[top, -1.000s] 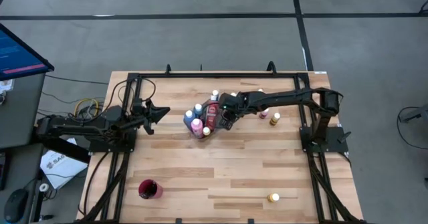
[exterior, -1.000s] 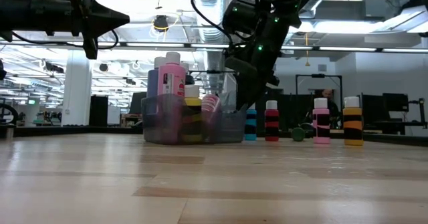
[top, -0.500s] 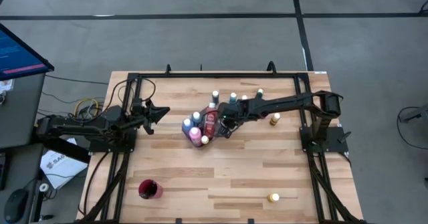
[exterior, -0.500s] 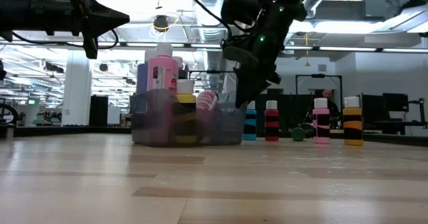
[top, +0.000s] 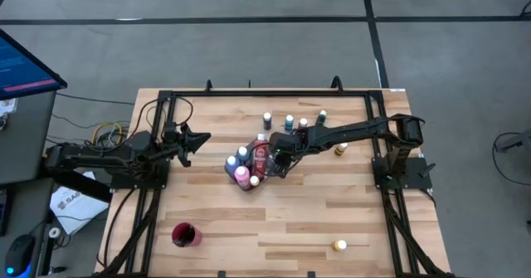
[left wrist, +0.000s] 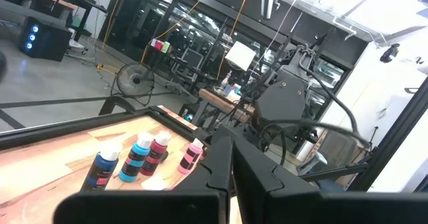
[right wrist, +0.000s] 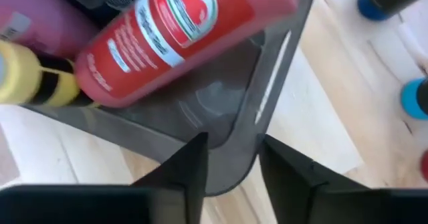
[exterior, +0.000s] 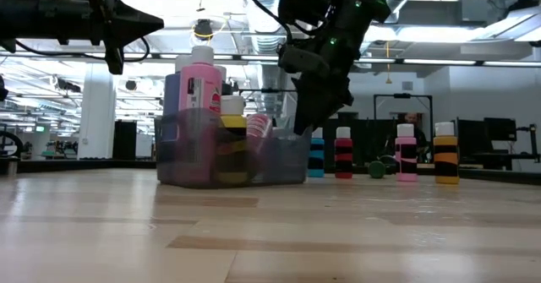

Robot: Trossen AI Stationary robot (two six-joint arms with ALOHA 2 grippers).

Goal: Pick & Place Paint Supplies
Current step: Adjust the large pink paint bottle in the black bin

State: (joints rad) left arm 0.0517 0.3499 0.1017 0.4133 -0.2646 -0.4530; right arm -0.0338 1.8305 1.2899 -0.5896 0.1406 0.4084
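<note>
A clear grey bin (top: 249,166) stands on the table with several paint bottles in it: a tall pink one (exterior: 199,80), a blue one (top: 233,160), a yellow one (exterior: 232,135) and a red one lying down (right wrist: 180,30). My right gripper (top: 278,158) is partly open around the bin's right corner. More bottles stand behind it: blue (top: 267,119), teal (top: 289,122), pink (top: 322,116), yellow (top: 340,148). Another yellow bottle (top: 338,246) stands near the near edge. My left gripper (top: 197,138) hovers shut above the table's left side. No paintbrushes show. My right gripper has the bin's rounded corner wall (right wrist: 234,154) between its two fingers, one finger (right wrist: 192,167) on the inner side and the other (right wrist: 284,174) outside. It comes from above, slanting in from the table's right. The bin stays flat on the table.
A red cup (top: 184,235) stands near the table's near left corner. Black frame rails (top: 249,94) run along the table's far edge and both sides. Bare wood lies between the bin and the near edge.
My right gripper has moved toward the near edge and a little left, dragging the bin along the table by its corner. The bin has slid nearer and away from the row of standing bottles, staying upright with its bottles inside.
</note>
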